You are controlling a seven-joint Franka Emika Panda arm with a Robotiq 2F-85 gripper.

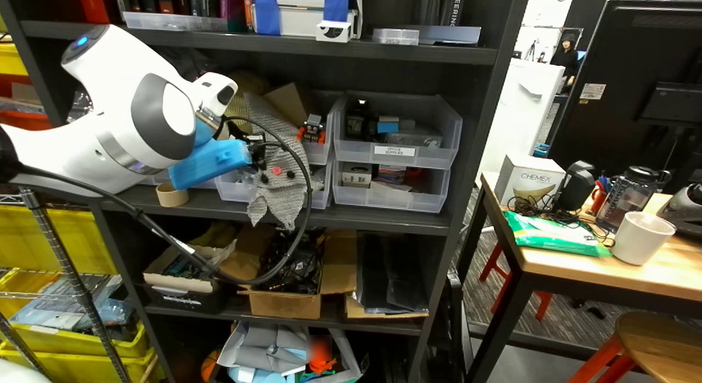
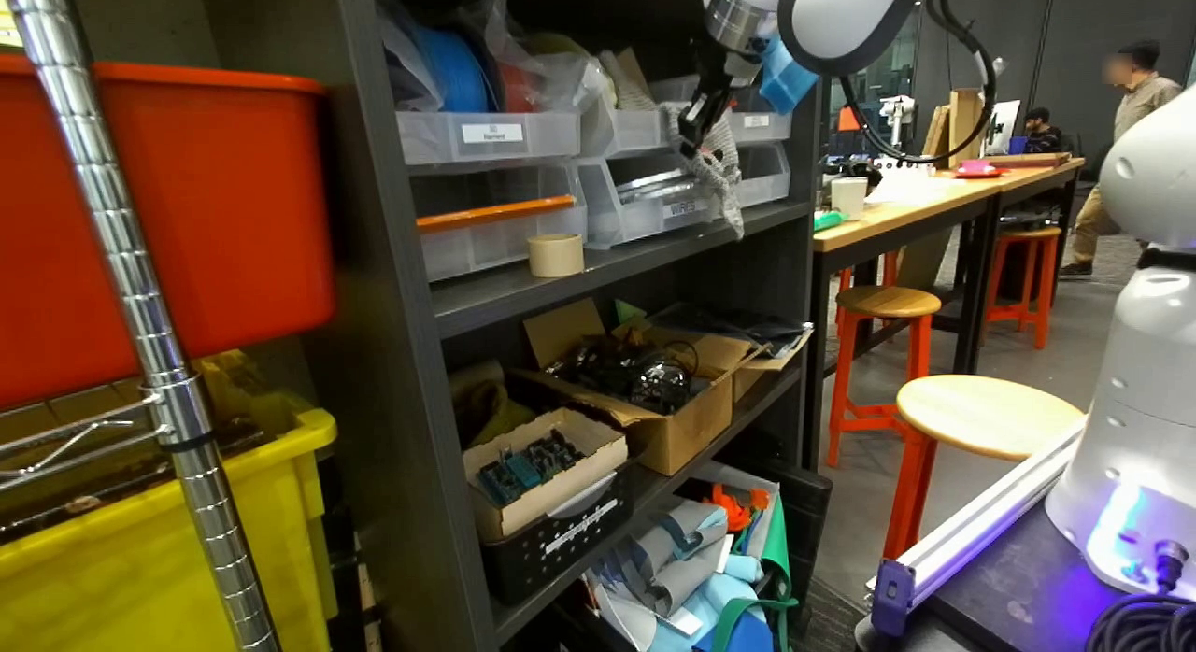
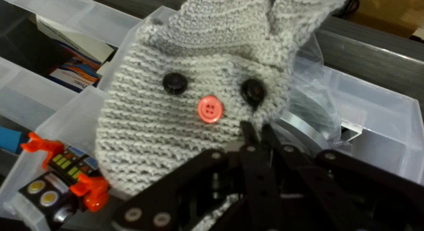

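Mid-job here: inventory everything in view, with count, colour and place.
shelf: 1, dark, mid-scene
bins: several, clear, on shelf
bunny: 1, grey, in front of bins
toy robot: 1, black-orange, beside bunny
tape: 1, tan, shelf edge
boxes: several, brown, lower shelf
crate: 1, black, beside boxes
tubs: several, yellow and red, beside shelf
table: at least 1, tan, beyond shelf
mug: 1, white, table
packet: 1, green, table
stools: several, orange-legged, by table
arm: 1, white, before shelf
gripper: 1, black, closed at bunny's edge
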